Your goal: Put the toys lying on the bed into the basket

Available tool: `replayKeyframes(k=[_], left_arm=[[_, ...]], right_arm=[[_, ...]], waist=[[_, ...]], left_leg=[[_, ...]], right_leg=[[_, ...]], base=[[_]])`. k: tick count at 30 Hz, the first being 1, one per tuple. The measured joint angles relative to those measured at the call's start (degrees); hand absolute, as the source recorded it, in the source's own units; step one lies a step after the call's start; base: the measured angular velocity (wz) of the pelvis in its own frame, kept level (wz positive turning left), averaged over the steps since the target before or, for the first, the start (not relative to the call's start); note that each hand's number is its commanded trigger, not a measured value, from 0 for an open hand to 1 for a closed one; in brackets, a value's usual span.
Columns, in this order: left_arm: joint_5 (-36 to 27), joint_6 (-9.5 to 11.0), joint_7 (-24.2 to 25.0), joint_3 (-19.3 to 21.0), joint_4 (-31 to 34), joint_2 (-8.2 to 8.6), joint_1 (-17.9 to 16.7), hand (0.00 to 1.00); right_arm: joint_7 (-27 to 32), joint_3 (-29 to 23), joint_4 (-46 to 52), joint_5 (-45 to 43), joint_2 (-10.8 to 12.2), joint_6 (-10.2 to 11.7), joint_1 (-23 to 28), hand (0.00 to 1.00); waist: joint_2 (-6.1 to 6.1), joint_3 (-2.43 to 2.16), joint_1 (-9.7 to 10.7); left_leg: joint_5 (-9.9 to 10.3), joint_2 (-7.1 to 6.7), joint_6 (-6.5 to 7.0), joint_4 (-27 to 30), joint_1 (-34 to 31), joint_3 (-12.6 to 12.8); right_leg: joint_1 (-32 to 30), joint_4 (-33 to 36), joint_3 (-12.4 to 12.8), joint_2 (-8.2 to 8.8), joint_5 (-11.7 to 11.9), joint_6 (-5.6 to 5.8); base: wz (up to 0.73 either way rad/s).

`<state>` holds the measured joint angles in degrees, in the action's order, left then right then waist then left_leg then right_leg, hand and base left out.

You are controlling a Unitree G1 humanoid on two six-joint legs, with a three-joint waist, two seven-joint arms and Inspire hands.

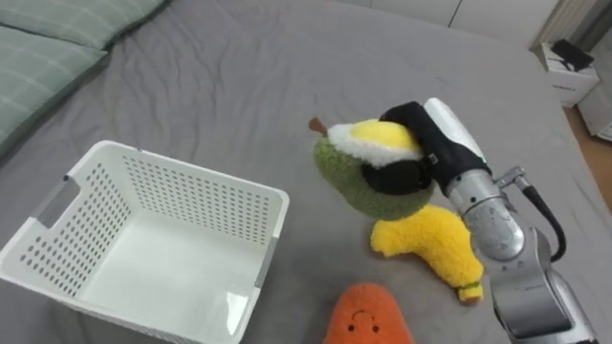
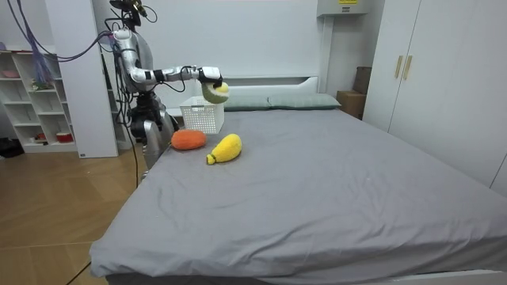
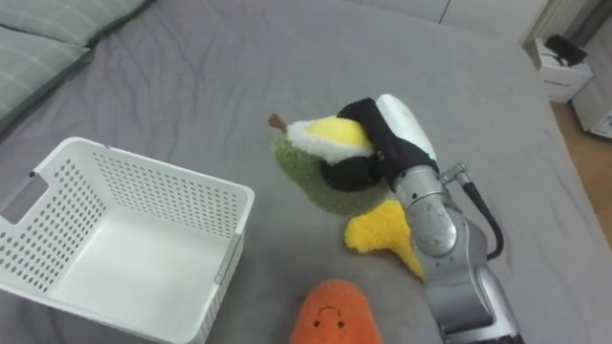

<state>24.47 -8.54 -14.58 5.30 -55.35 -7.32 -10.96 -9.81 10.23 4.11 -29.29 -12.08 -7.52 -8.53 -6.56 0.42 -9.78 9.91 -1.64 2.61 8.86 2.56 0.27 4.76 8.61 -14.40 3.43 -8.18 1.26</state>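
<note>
- The step now is carrying 1 toy to the basket. The right hand (image 1: 426, 143) has its dark fingers curled tight round the green toy (image 1: 368, 186), which has a yellow and white top.
- The room view shows the green toy held up in the air, off the bed (image 1: 239, 76), close to the basket (image 1: 206, 182).
- In the eye views the green toy is to the right of the basket, not over it yet.
- Next, I think the hand must move the toy left until it is over the open basket. Then the fingers must let go so it drops in.
- The basket is white with little holes in its walls. It sits on the bed and has nothing in it.
- 2 more toys lie on the bed: a yellow toy (image 1: 430, 244) just under the hand, and an orange toy (image 1: 368, 315) with a small face, near the basket's corner.
- So I think the job has only just started, with 3 toys to put in.
</note>
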Motion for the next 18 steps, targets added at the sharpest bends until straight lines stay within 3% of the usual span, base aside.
replayKeyframes(k=[5,8,12,18], left_arm=[[0.02,0.22,-0.33,-2.39,0.0,-0.04,0.37,0.0],[0.23,0.01,-0.33,-3.71,0.02,0.02,0.5,0.0],[0.19,-0.81,-0.04,-4.39,-0.04,0.07,2.06,0.0],[0.12,-0.81,-0.04,-4.52,-0.04,0.21,2.95,0.0]], right_arm=[[-2.28,3.07,-0.01,-2.4,0.99,-0.08,-0.56,1.0],[-2.73,4.87,-0.02,-3.07,1.1,-0.29,-1.31,1.0],[-3.32,8.16,-0.05,-4.47,1.42,-2.48,-2.03,1.0],[-4.31,11.11,-0.93,-3.73,2.34,-2.96,-4.35,1.0]], waist=[[0.57,0.41,-1.8],[0.91,0.64,-1.83],[0.95,0.63,-3.45],[0.58,0.4,-5.05]], left_leg=[[-0.02,0.01,0.04,0.04,-0.21,-0.57],[-0.02,-0.06,0.05,0.52,-0.73,-1.0],[-0.07,-0.09,0.04,0.7,-1.1,-1.18],[-0.08,-0.09,0.05,0.66,-1.61,-1.18]], right_leg=[[-0.09,-0.01,-0.7,0.16,0.02,0.04],[-0.15,-0.01,-1.46,0.28,0.03,0.05],[-0.39,0.03,-1.59,0.29,0.03,0.05],[-0.95,0.03,-1.48,0.28,0.03,0.05]], base=[[0.01],[0.09],[0.04],[0.0]])
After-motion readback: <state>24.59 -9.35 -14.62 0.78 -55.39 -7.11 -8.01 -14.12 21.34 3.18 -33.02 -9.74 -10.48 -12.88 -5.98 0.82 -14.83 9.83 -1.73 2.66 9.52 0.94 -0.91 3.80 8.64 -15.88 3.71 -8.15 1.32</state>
